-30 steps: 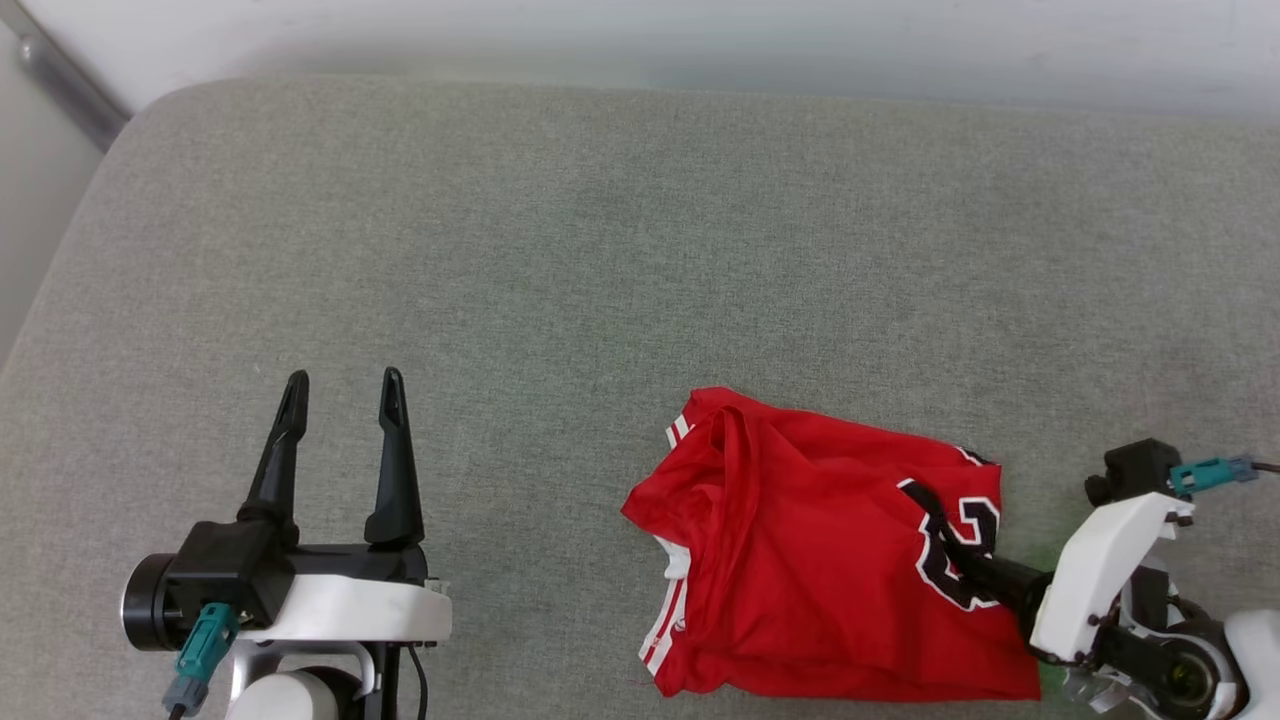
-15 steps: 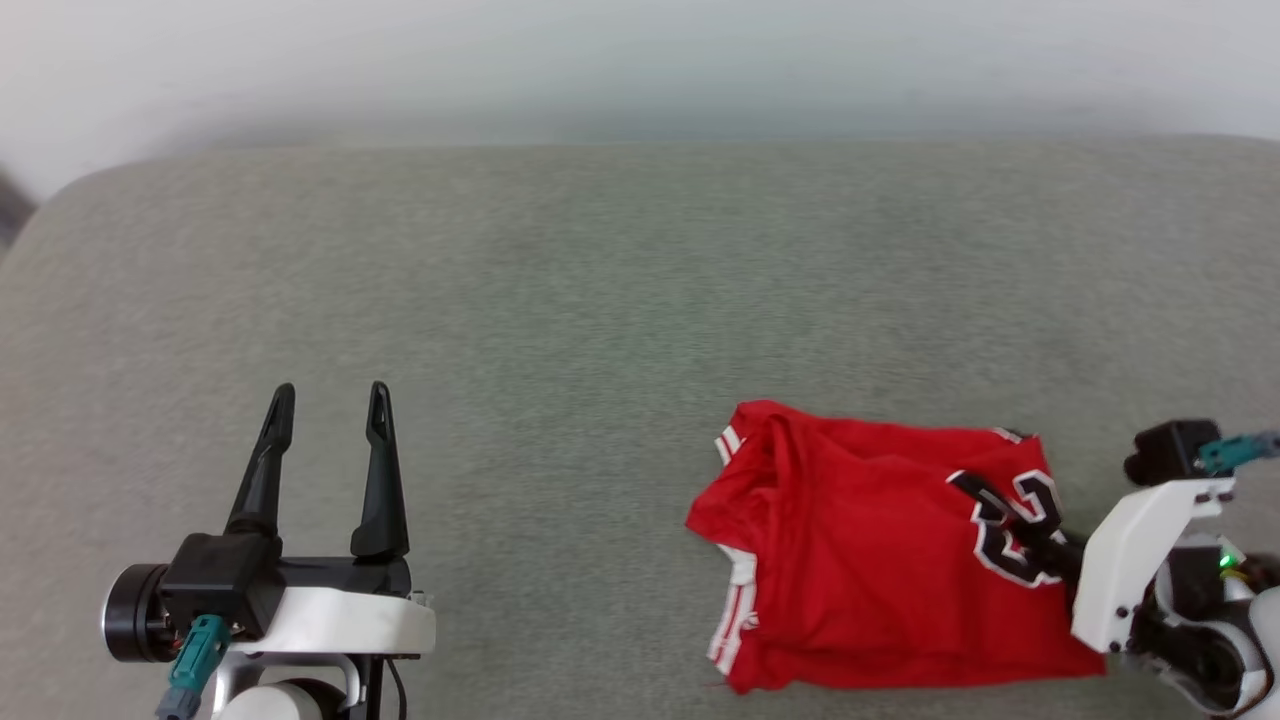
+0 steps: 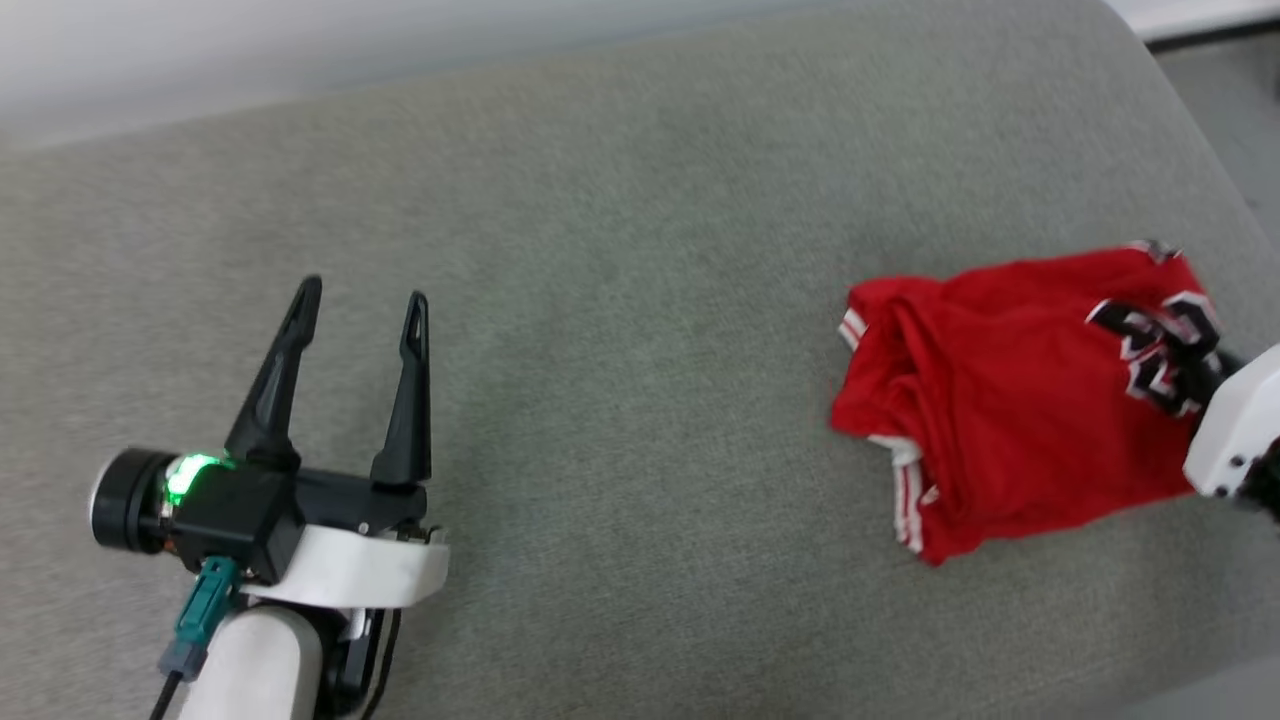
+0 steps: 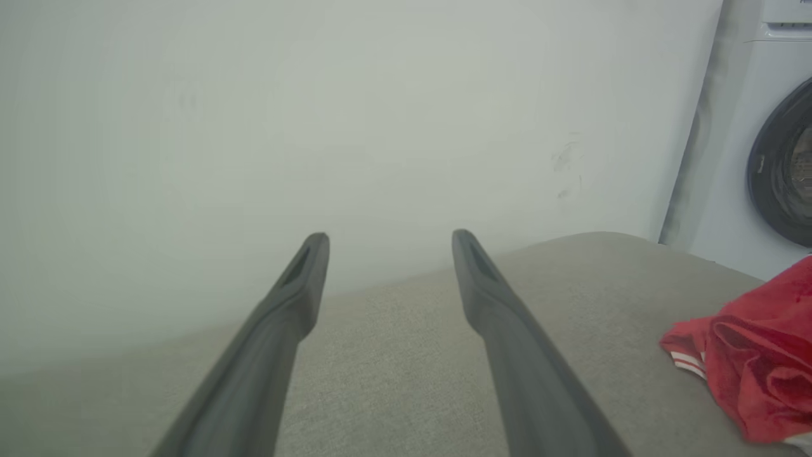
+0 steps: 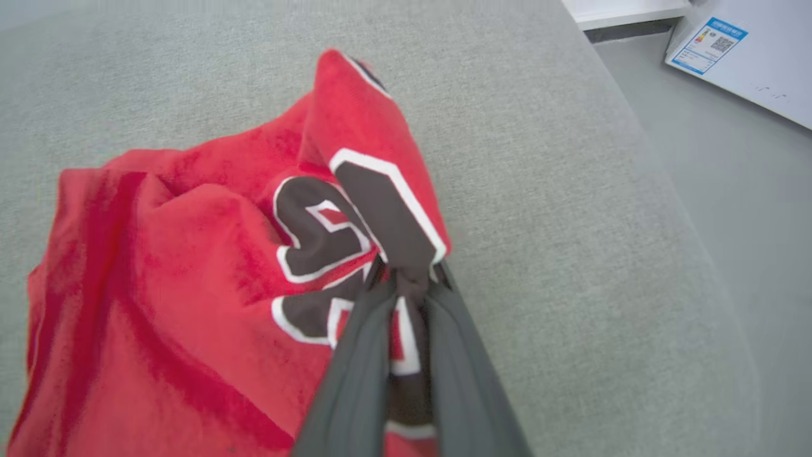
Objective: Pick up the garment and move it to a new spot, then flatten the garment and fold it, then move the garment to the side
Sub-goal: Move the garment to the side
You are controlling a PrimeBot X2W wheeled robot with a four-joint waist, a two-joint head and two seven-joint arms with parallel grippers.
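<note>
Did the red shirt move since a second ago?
Yes. The red shirt, pinched by the right end effector, slid to the robot's right, toward the rounded right end of the grey cushion.

A grey fabric-covered surface [image 3: 620, 330] with rounded corners is set against a pale wall [image 4: 285, 114]. A white washing machine [image 4: 739, 95] is seen beside it, and a blue-edged label [image 5: 707, 37] above grey floor [image 5: 717, 178].
</note>
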